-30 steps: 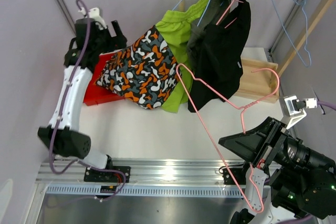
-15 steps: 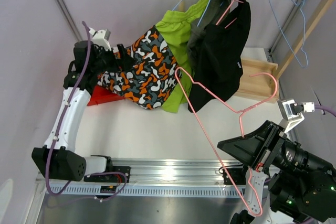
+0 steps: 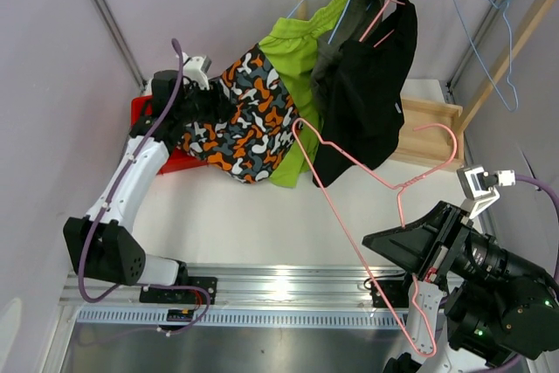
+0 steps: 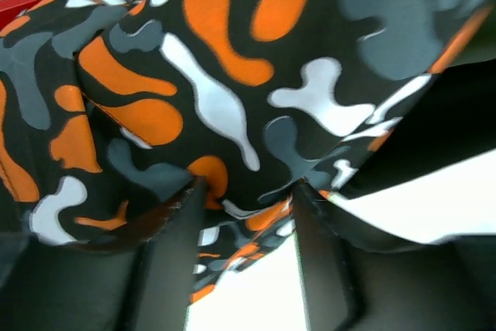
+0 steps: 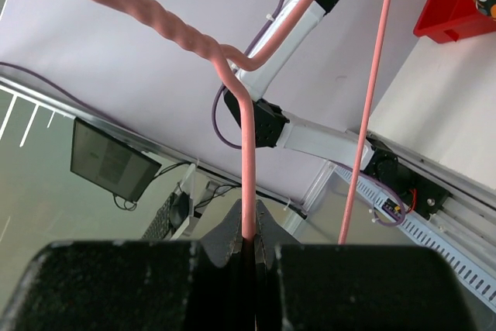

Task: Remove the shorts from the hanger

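Orange-patterned shorts' [image 4: 232,75] hem fills left claw [image 4: 248,185]; right claw [image 5: 246,232] pinches hanger [image 5: 245,145].

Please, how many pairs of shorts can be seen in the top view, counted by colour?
orange-black-white patterned shorts: 1
lime green shorts: 1
dark grey-olive shorts: 1
black shorts: 1
Total: 4 pairs in view
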{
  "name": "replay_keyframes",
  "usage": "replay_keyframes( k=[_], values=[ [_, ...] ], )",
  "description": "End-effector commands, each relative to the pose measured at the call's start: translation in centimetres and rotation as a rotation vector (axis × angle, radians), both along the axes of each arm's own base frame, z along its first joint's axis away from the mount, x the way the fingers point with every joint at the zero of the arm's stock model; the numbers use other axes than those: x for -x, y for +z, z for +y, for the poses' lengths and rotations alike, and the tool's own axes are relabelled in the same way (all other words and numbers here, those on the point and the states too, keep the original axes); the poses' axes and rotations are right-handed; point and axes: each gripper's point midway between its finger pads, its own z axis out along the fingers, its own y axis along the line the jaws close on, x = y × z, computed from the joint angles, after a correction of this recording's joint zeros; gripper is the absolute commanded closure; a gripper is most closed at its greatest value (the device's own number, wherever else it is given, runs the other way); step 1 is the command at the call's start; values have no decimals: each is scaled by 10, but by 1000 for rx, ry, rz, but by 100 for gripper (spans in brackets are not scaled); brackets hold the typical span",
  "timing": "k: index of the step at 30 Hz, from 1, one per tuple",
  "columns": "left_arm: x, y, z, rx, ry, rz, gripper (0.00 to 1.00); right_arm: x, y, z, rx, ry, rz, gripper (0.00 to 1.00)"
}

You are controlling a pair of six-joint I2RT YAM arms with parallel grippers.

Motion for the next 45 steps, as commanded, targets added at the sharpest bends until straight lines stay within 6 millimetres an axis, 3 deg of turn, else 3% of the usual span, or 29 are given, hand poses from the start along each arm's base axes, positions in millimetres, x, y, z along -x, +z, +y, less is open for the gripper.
replay_keyframes(
  k=[1,2,4,7,9,12,13,15,16,18,19,20,22,24,25,29,31,32,33,34,35,36,39,42,43,45],
  values=[
    [-13,-1,4,-49,33,-48,55,8,-10,2,50,31,-26,100],
    [-14,-2,5,-56,40,-49,75,8,-10,2,50,30,-30,100],
    [-17,0,11,-71,73,-59,100,7,-11,2,48,30,-26,100],
    [-16,8,17,-80,107,-83,100,7,-11,2,49,30,-27,100],
    [-14,22,37,-108,212,-136,100,8,-11,2,49,31,-28,100],
    [-15,45,79,-99,381,-174,100,10,-10,2,50,34,-30,100],
    [-16,45,105,-94,453,-151,100,10,-10,2,49,35,-32,100],
    [-20,52,125,-61,515,-139,100,10,-10,2,50,37,-30,100],
    [-25,58,152,-54,579,-141,100,10,-10,2,51,36,-34,100],
    [-30,53,166,-49,616,-103,100,10,-9,2,49,38,-30,100],
    [-33,64,176,-43,638,-113,100,11,-9,2,49,38,-32,100],
    [-41,53,180,-36,656,-81,100,10,-9,2,49,39,-29,100],
    [-51,61,184,-22,679,-117,100,9,-10,1,47,42,-25,100],
    [-64,56,188,-21,703,-108,100,7,-11,0,42,43,-17,100],
    [-66,50,200,-49,775,-90,100,7,-12,0,44,43,-21,100],
    [-93,21,223,-103,884,3,100,4,-17,0,38,32,-10,100],
    [-97,4,233,-136,929,60,100,0,-20,-1,35,20,-3,100],
    [-101,5,238,-148,956,65,99,-1,-20,-1,35,17,-1,100],
    [-106,-13,242,-165,960,123,92,-2,-20,-1,33,14,3,100],
    [-111,-13,244,-151,965,135,38,-3,-19,0,47,4,-20,100],
    [-114,-20,240,-138,947,163,12,-5,-18,0,46,-1,-16,100],
    [-113,-30,240,-142,948,214,1,-6,-16,0,51,-9,-25,100],
    [-100,-5,229,-102,950,175,1,-16,-15,1,59,-67,-33,100],
    [-82,27,216,-52,922,83,1,-40,-17,1,72,-181,-32,100],
    [-65,47,209,-28,907,40,1,-48,-19,0,74,-215,-25,100],
    [-49,57,193,-26,854,13,1,-75,-23,-10,60,-323,10,100]
  ],
)
